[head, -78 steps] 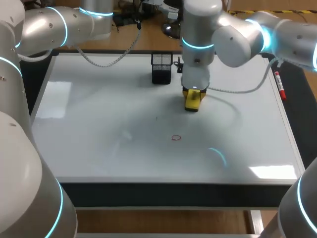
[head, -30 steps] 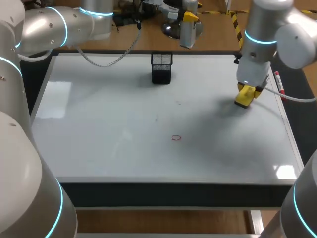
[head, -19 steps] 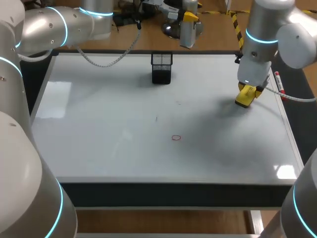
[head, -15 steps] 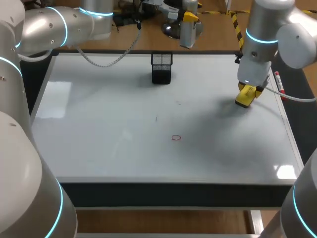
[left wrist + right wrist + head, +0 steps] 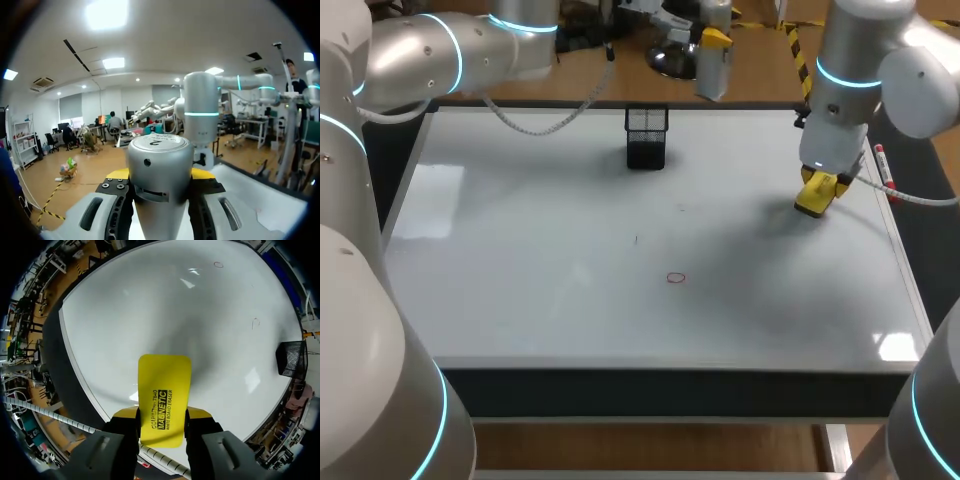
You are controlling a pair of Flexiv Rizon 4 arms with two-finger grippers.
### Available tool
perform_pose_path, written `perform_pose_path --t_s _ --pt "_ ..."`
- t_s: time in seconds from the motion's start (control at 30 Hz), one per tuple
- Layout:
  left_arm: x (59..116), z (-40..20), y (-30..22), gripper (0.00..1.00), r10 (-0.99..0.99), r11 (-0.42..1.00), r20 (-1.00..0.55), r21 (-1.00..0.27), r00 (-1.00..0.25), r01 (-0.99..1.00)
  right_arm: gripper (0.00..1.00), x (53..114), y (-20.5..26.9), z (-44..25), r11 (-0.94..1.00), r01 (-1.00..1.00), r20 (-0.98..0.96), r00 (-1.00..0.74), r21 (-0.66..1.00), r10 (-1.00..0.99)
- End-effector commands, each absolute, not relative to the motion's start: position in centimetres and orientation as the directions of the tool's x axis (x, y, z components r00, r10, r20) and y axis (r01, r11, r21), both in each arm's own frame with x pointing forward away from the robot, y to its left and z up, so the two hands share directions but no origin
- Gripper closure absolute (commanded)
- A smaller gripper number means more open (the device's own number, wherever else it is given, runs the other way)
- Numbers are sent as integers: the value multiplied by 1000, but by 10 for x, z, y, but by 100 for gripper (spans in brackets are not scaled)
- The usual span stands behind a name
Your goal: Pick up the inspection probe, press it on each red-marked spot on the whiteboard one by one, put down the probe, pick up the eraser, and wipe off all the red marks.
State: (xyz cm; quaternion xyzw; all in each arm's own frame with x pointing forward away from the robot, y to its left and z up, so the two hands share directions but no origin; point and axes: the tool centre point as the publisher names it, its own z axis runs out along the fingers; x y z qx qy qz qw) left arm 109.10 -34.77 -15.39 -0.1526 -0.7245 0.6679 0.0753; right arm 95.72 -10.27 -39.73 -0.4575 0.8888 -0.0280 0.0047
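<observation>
My left gripper (image 5: 713, 45) hangs beyond the whiteboard's (image 5: 520, 250) far edge, shut on the silver cylindrical probe (image 5: 710, 70). The left wrist view shows the probe (image 5: 159, 185) upright between the yellow tips. Near the board's right side my right gripper (image 5: 817, 192) is shut on the yellow eraser (image 5: 813, 198), whose flat face (image 5: 164, 390) sticks out ahead of the fingers. One small red ring mark (image 5: 676, 278) lies near the board's middle, well away from the eraser; it is also in the right wrist view (image 5: 218, 264).
A black mesh pen holder (image 5: 646, 137) stands at the board's far middle (image 5: 289, 358). A red marker (image 5: 886, 172) lies along the right edge. A faint dark speck (image 5: 637, 239) sits left of centre.
The right arm carried the eraser from beside the mesh holder to the board's right side, then held still. The left gripper with the probe shifted slightly right.
</observation>
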Motion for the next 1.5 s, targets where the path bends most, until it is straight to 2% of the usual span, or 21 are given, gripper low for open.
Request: perform_pose_path --t_s 0.03,0.67,0.93,1.5 --pt "1060 -144 -349 100 301 68 -110 -988 -947 136 100 957 -103 -396 578 -814 19 -580 -57 -814" --pt "909 -149 -323 100 389 26 -109 -991 -915 129 100 957 -103 -396 578 -814 19 -580 -57 -814" --pt "855 -162 -316 100 431 66 -115 -985 -895 158 100 957 -103 -396 578 -814 19 -580 -57 -814" --pt "797 -204 -290 100 489 95 -47 -990 -871 106 100 957 -103 -396 578 -814 19 -580 -57 -814"
